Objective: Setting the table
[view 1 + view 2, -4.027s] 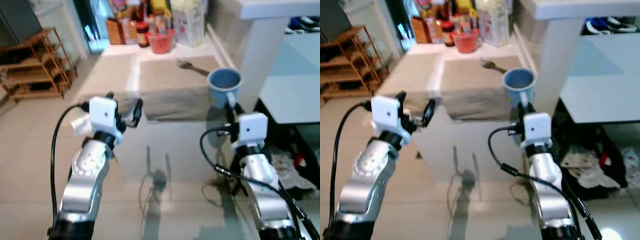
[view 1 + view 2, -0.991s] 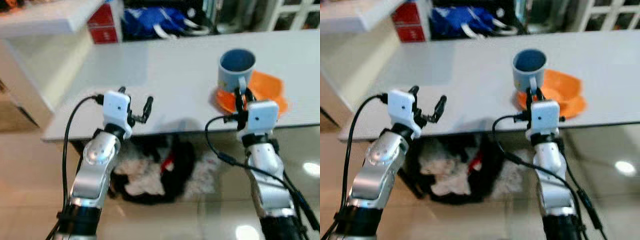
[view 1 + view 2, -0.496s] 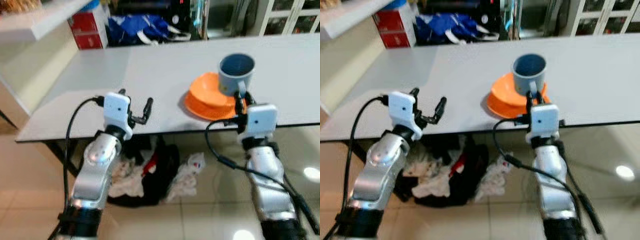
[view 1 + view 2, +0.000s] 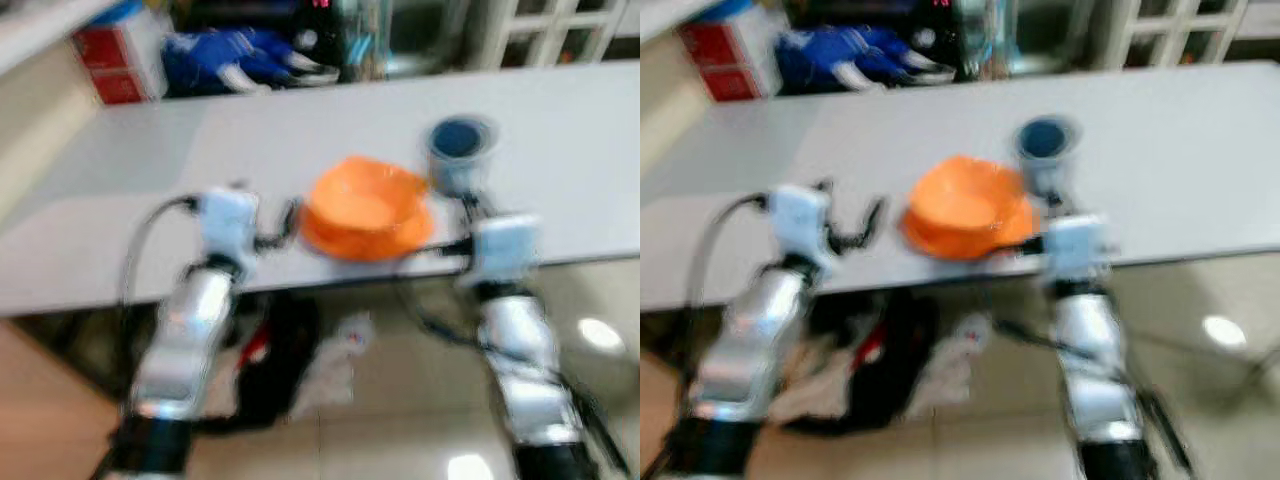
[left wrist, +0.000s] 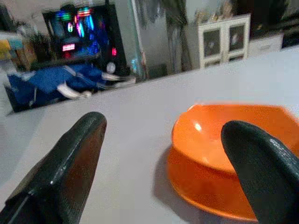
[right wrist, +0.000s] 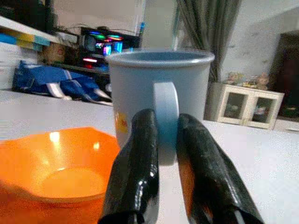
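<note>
Left gripper (image 4: 270, 228), left of centre frame: fingers spread wide, empty, over the table (image 4: 140, 170) edge. Bowl (image 4: 365, 208), centre: orange, resting on the table just beside that gripper. Right gripper (image 6: 161, 140), right of centre: fingers pinched on the handle of the mug (image 4: 456, 153), blue, upright, next to the bowl; whether it rests on the table cannot be told. Progress, judged: bowl placed; mug not yet released; other settings, if any, outstanding.
</note>
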`<state>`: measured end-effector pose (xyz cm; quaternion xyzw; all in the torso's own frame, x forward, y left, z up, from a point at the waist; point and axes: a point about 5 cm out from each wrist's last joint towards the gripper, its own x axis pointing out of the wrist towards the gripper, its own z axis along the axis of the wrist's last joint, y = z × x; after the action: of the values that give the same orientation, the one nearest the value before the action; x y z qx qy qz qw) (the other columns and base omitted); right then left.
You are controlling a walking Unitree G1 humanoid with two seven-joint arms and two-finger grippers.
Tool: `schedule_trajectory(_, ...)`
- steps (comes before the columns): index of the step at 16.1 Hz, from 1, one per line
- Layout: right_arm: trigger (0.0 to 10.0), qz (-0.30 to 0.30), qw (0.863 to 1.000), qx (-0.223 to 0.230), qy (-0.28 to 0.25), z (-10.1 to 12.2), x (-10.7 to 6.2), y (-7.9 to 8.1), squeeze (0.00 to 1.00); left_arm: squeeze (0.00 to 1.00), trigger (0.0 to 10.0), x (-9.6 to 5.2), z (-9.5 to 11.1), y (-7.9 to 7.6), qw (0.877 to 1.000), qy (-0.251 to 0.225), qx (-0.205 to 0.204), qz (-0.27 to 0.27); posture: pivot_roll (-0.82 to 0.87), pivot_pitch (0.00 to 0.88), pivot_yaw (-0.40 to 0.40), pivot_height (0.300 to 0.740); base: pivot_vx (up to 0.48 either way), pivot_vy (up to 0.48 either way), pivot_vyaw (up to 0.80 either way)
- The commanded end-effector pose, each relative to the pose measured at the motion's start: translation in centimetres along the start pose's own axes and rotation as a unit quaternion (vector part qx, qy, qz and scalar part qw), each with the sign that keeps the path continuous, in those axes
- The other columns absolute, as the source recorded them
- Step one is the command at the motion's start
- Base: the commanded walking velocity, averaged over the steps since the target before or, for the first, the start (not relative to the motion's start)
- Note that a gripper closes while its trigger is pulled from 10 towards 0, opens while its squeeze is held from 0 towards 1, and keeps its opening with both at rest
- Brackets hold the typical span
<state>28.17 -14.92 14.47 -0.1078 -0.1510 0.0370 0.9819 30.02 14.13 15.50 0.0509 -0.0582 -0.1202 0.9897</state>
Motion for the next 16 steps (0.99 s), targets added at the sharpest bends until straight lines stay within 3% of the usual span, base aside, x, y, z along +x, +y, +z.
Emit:
schedule_trajectory(1, 0.0, -0.010, 1.000, -0.007, -0.004, 0.1, 0.0, -0.9, 0.00, 0.00, 10.0, 0.4, 0.5, -0.3, 1.000, -0.008, 0.001, -0.006, -0.16, 0.000, 0.100, 0.740, 0.311, -0.360, 0.00)
schedule_trajectory(8, 0.0, -0.014, 1.000, -0.009, 0.001, -0.3, -0.3, -1.0, 0.00, 0.00, 10.0, 0.5, 0.6, 0.0, 1.000, -0.010, -0.002, -0.010, -0.16, 0.000, 0.110, 0.740, 0.326, -0.347, 0.00)
schedule_trajectory(14, 0.0, 0.003, 1.000, 0.004, 0.017, -0.9, -0.1, -0.5, 0.00, 0.00, 10.0, 0.5, 0.5, -0.1, 1.000, -0.007, -0.002, -0.004, -0.16, 0.000, 0.110, 0.740, 0.000, 0.000, 0.00)
schedule_trajectory(16, 0.0, 0.001, 1.000, 0.013, 0.023, -1.3, 0.4, -0.4, 0.00, 0.00, 10.0, 0.5, 0.5, 0.0, 1.000, -0.006, -0.020, 0.001, -0.15, 0.000, 0.111, 0.740, 0.000, 0.000, 0.00)
